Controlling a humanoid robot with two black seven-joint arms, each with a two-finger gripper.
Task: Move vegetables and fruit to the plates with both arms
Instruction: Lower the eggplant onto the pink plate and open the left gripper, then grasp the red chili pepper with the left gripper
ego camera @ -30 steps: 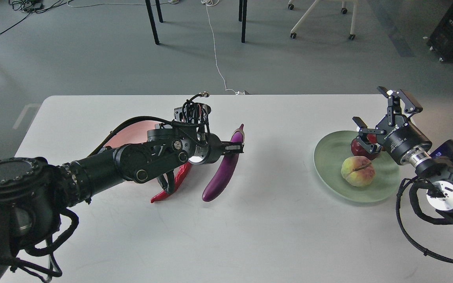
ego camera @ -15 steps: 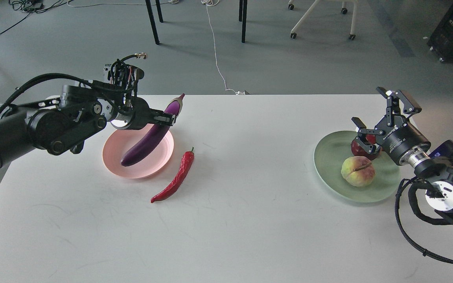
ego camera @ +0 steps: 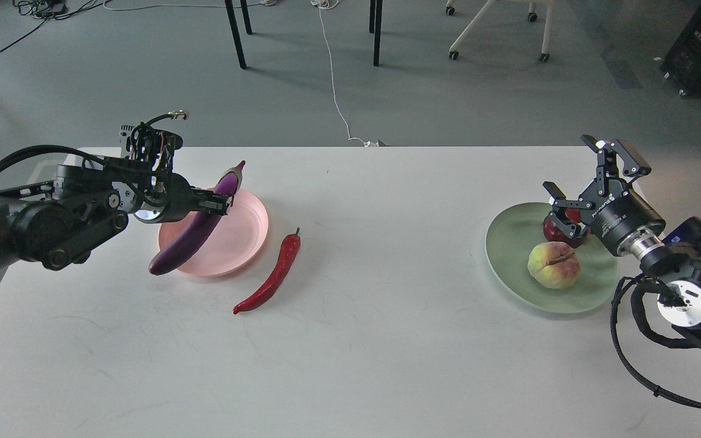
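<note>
— Gripping the long glossy purple eggplant (ego camera: 195, 226) near its stem, the left claw (ego camera: 219, 202) holds it slanted over the round pink plate (ego camera: 241, 234); its lower tip overhangs the rim.

— And next?

— Likely centring and releasing it, then fetching the wrinkled red chili pepper (ego camera: 271, 275) from the white tabletop (ego camera: 375, 359). The right claw (ego camera: 572, 201) stands spread above the pale green ridged plate (ego camera: 509, 243), which carries peach (ego camera: 553, 264) and pomegranate (ego camera: 552, 230).

Two plates (ego camera: 252, 234) (ego camera: 512, 243), one eggplant (ego camera: 189, 236), chili (ego camera: 274, 274), peach (ego camera: 553, 265), pomegranate (ego camera: 550, 230)
</note>
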